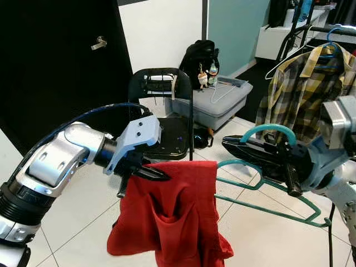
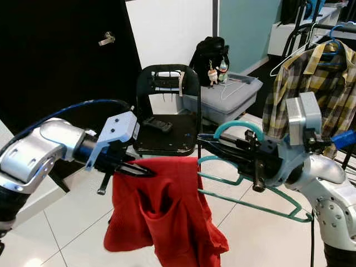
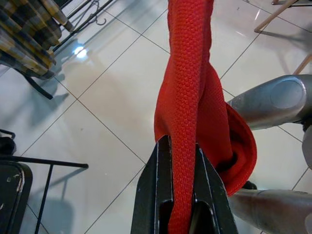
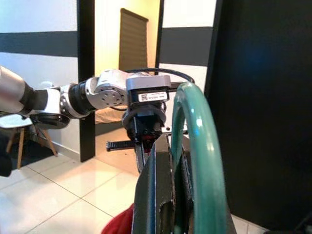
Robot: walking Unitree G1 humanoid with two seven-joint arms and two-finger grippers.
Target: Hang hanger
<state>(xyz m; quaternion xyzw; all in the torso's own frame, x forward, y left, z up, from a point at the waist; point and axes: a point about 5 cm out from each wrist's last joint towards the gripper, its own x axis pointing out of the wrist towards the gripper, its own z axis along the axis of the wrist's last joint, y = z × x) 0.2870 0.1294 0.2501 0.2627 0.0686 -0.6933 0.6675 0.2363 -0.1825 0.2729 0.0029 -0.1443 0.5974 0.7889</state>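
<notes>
Hanger [image 1: 267,183], teal plastic, is held up in mid-air w/ a red cloth [image 1: 172,217] draped over its left end. Going L to R: left gripper [image 1: 158,173] has its fingers pinched on the top edge of the cloth, right at the hanger's left shoulder; the left wrist view shows the fabric squeezed between the two black fingers. Cloth hangs bunched below. Right gripper [image 1: 239,147] is clamped on the hanger's neck, just under the hook [image 1: 270,130], hook pointing up.

Step, as I read it: garment is on, hanger being carried; hanging itself not yet done. Next move prob. needs the left gripper to let go of the cloth, then the right arm to swing toward the rack [image 1: 328,28] at far right, where a plaid shirt [image 1: 306,89] hangs, and drop the hook over the rail.

Floor [image 1: 72,217] is glossy white tile. Behind: black door [image 1: 55,61], black chair [image 1: 164,117], grey storage bin [image 1: 217,103], teal wall.
</notes>
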